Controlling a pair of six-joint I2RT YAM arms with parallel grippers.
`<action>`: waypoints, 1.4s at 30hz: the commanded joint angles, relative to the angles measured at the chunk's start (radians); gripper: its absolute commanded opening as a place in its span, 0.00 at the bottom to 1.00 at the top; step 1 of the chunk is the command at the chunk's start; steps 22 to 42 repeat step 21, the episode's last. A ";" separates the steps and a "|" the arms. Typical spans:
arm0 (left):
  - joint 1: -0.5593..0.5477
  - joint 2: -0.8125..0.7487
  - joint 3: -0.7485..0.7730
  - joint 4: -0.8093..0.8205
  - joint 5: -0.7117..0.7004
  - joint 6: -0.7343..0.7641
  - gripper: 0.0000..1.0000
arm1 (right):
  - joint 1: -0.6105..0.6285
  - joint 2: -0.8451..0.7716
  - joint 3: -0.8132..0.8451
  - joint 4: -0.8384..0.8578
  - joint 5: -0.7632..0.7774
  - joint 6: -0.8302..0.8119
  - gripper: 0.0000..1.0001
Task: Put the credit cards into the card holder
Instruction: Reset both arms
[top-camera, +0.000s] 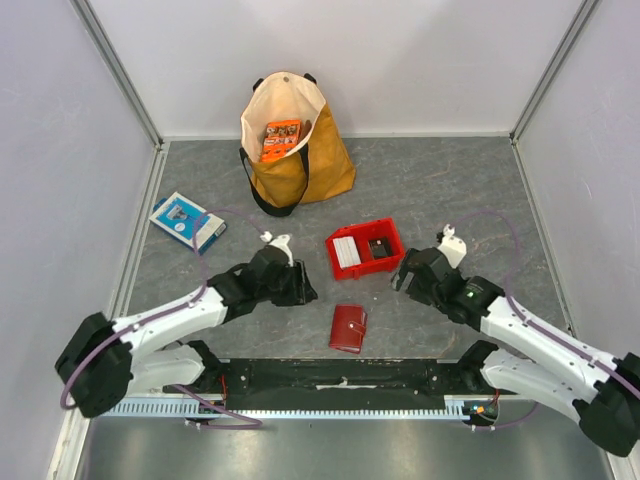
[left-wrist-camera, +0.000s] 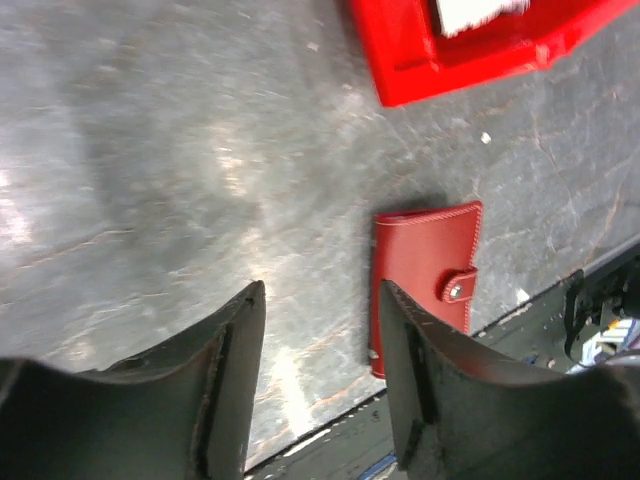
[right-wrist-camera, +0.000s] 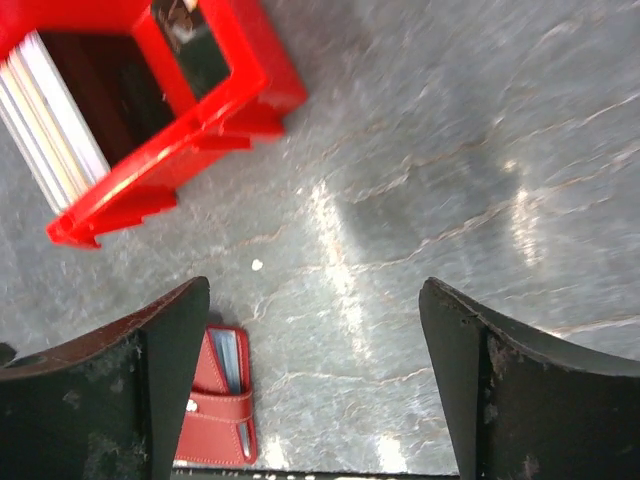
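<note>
Card holder (top-camera: 348, 328): one, lying near one red bin (top-camera: 372, 270).

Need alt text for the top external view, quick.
The red card holder lies closed on the table, below and between the open left hand and open right hand in frame. Above it, credit cards sit in a red bin.

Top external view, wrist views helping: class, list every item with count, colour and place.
tote bag: one, mustard and cream, far centre
orange packet: one, orange, inside the tote bag
flat box: one, blue and white, far left
bin: one, red, table centre
credit cards: whitish stack plus one dark grey, in the bin
card holder: one, red, snapped shut, near edge
left gripper: one, black, open, empty
right gripper: one, black, open, empty
</note>
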 joint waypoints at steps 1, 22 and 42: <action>0.126 -0.123 -0.053 -0.085 0.036 0.045 0.61 | -0.086 -0.049 0.060 -0.074 0.063 -0.109 0.95; 0.271 -0.341 -0.045 -0.224 -0.163 0.008 0.91 | -0.458 0.020 0.074 0.179 0.050 -0.428 0.98; 0.271 -0.341 -0.045 -0.224 -0.163 0.008 0.91 | -0.458 0.020 0.074 0.179 0.050 -0.428 0.98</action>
